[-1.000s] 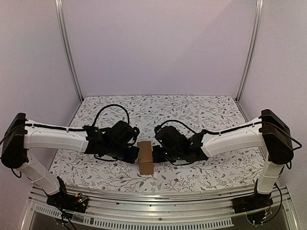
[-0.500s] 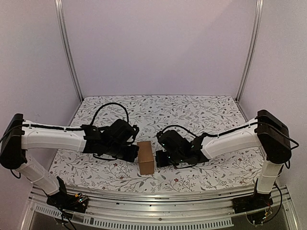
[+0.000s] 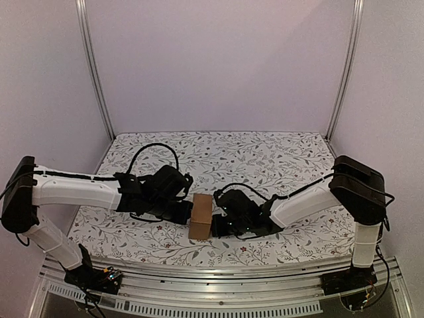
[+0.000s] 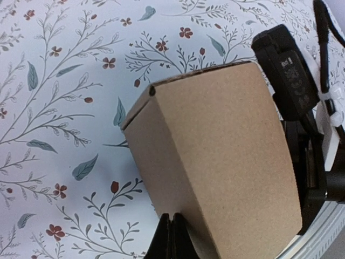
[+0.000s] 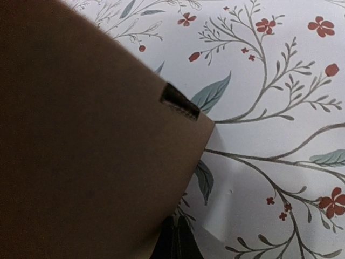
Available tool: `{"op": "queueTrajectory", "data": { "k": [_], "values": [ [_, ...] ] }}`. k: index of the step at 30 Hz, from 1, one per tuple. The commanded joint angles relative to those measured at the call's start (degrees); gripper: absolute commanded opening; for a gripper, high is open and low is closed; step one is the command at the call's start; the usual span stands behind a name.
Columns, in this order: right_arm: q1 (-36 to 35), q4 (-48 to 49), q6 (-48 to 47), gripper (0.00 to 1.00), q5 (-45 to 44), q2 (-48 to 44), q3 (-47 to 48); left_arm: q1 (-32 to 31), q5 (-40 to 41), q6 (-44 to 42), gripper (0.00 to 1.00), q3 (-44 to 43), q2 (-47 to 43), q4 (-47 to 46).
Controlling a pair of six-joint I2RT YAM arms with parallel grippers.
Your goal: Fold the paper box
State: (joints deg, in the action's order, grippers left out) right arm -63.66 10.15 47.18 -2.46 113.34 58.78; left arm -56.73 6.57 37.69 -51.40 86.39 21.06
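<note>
The paper box [image 3: 201, 216] is a small closed brown cardboard box standing on the floral cloth between the two arms, leaning slightly. My left gripper [image 3: 187, 212] is shut, its tips touching the box's left side; in the left wrist view the closed fingertips [image 4: 172, 221] meet the lower edge of the box [image 4: 215, 156]. My right gripper [image 3: 216, 225] is shut too and sits low against the box's right side. In the right wrist view the box [image 5: 81, 135] fills the left half, with a small slot [image 5: 179, 102] near its corner, and the closed tips [image 5: 177, 224] lie beside its bottom edge. Neither gripper holds anything.
The flower-patterned cloth [image 3: 265, 156] covers the table out to the back and side walls. A metal rail [image 3: 218, 268] runs along the near edge just behind the arm bases. The right arm's black gripper body [image 4: 288, 75] shows beyond the box in the left wrist view.
The right arm has swung lower and closer to the near edge, its gripper sliding down along the box's right side. The box has tipped slightly. The left arm has hardly moved.
</note>
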Motion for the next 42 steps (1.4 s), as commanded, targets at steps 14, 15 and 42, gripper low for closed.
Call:
{"op": "queueTrajectory", "data": {
  "k": [14, 15, 42],
  "values": [
    [1.88, 15.17, 0.17, 0.0, 3.83, 10.72, 0.64, 0.31, -1.74, 1.28, 0.0, -0.81, -1.86, -0.28],
    [2.12, 15.5, 0.12, 0.0, 4.16, 11.39, 0.48, 0.31, -1.84, 1.32, 0.0, -0.89, -2.09, -0.2],
    [3.77, 12.41, -5.41, 0.0, -5.67, 7.96, -12.2, 0.34, -2.15, -0.6, 0.0, -9.17, 3.16, 1.87]
  ]
}}
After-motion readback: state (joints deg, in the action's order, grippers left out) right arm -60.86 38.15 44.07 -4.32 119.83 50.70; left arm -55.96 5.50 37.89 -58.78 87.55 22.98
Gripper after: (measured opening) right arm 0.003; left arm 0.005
